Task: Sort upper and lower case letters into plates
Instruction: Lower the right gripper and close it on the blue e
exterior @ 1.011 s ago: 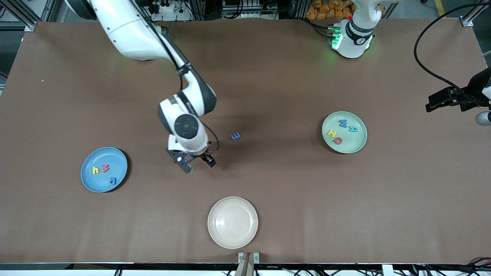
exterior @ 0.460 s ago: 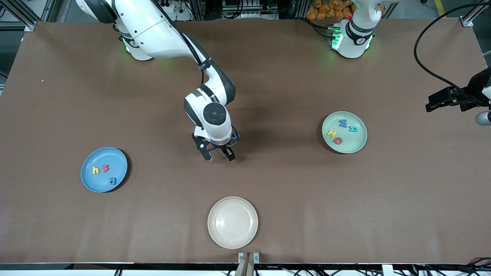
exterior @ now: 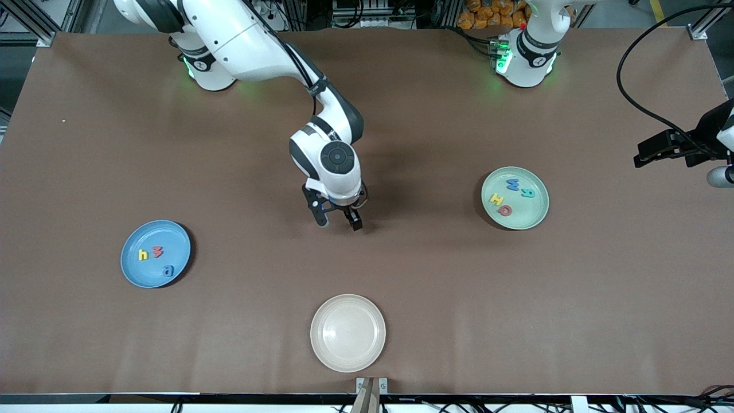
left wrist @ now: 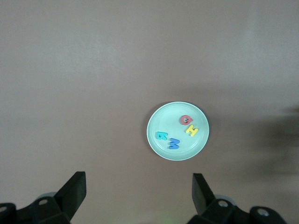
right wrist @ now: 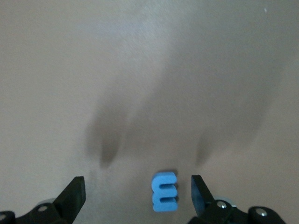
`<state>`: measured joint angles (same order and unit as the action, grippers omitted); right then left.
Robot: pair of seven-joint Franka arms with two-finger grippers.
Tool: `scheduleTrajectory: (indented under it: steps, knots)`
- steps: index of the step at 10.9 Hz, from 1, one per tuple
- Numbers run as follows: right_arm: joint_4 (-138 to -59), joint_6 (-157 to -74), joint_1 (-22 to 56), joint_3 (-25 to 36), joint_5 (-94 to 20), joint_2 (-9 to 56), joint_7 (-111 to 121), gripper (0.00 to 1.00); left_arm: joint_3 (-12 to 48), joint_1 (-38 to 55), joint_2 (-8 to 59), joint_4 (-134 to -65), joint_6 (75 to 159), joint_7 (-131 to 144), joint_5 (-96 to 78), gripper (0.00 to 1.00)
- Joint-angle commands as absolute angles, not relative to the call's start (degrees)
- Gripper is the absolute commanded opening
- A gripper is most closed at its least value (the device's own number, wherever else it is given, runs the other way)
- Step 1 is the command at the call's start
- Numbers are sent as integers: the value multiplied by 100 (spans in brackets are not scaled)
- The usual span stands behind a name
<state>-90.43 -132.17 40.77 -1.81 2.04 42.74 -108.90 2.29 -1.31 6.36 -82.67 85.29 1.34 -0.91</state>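
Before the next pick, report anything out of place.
One blue letter lies loose on the bare table, outside both the blue plate and the mint green plate. The right gripper hangs over it, fingers open.

Brown, plain desk. Pale mint green plate with a blue letter, a teal letter, a yellow letter and a red letter. Blue plate with a yellow letter, a red letter and a darker blue letter. Cream-beige plate, plain. Light blue letter on the brown desk. White arms with black and dark grey joints; black jaws. Green glow at both white arm bases.
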Motion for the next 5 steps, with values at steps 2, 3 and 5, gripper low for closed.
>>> scheduleTrajectory:
  steps: [2, 3, 5]
  knots:
    - [-9614, -13876, 4069, -237, 132, 4104, -11109, 100, 264, -88, 615, -8235, 8437, 193, -18, 100]
    - [-9641, -13913, 4069, -237, 141, 4113, -11118, 100, 264, -97, 624, -8235, 8437, 185, 9, 100]
    - [-9729, -13922, 4069, -237, 167, 4104, -11118, 100, 255, -141, 615, -8235, 8437, 185, -9, 100]
